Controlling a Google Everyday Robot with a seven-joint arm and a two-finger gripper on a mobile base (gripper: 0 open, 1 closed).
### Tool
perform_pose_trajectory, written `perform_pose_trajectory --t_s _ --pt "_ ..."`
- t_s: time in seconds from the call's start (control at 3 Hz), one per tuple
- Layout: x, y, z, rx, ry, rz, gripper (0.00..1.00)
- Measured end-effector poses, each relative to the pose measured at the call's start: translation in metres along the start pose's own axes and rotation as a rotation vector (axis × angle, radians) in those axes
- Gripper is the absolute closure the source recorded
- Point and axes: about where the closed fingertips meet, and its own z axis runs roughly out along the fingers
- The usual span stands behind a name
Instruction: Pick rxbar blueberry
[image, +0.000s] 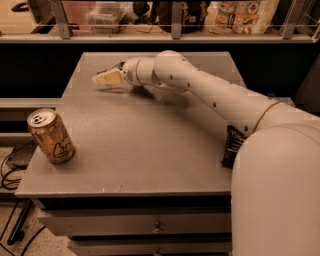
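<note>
The step in hand is the reach before the pick-up. The gripper (100, 80) hangs just over the far left of the desk (150, 150). Its fingers (111, 78) are spread wide open at the blue bar (116, 66), a dark bit peeking out at their top edge. Next, I think, it must lift gently so the bar does not slip. The can (51, 136) sits well apart.
</note>
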Motion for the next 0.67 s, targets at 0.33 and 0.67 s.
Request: perform_pose_trajectory --t_s 0.33,0.67 --pt "0.0007 -0.0059 0.0113 0.011 -0.007 0.020 0.00" --pt "-0.0003 -0.0062 0.0191 0.027 0.003 0.020 0.25"
